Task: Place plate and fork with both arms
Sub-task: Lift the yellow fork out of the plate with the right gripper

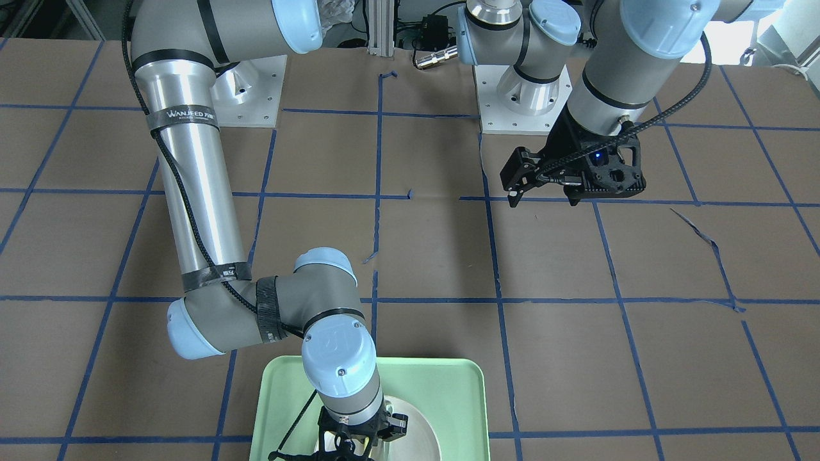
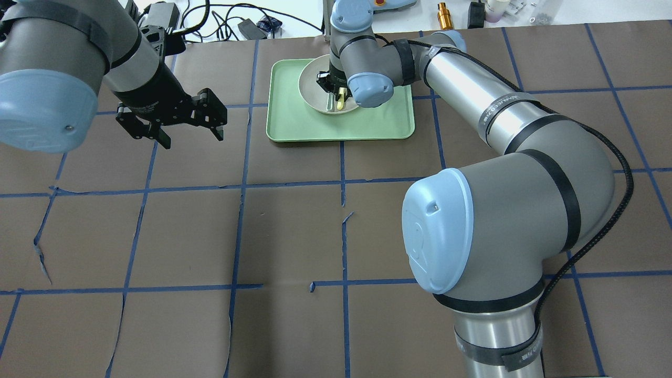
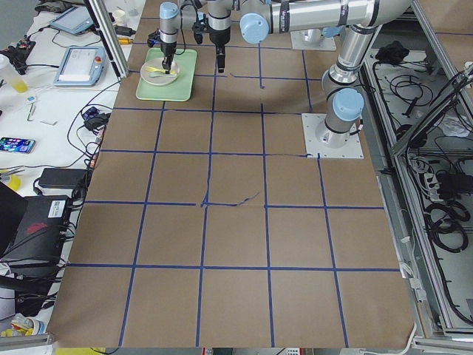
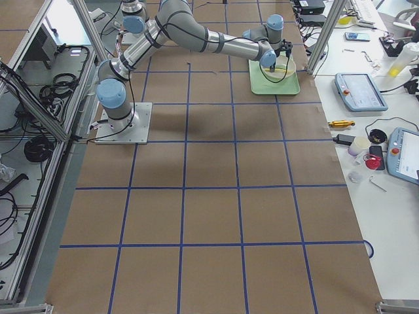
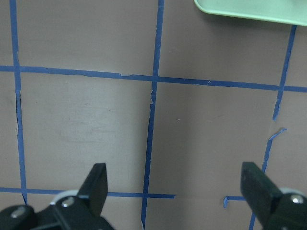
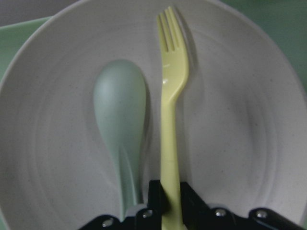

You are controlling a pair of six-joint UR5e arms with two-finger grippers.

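Note:
The off-white plate (image 6: 240, 120) sits in the light-green tray (image 2: 378, 118) at the table's far side. The pale-yellow fork (image 6: 170, 96) lies in the plate beside a grey-green spoon (image 6: 120, 110). My right gripper (image 6: 171, 196) is down in the plate, shut on the fork's handle; it also shows in the overhead view (image 2: 333, 89). My left gripper (image 2: 193, 140) is open and empty above the bare table, left of the tray. In the left wrist view the left gripper (image 5: 175, 175) shows its two fingers wide apart.
The table is brown with blue tape lines. The tray's corner (image 5: 249, 9) shows at the top of the left wrist view. Cables and small items (image 2: 446, 13) lie beyond the far edge. The right arm's big elbow (image 2: 504, 210) hangs over the near right of the table.

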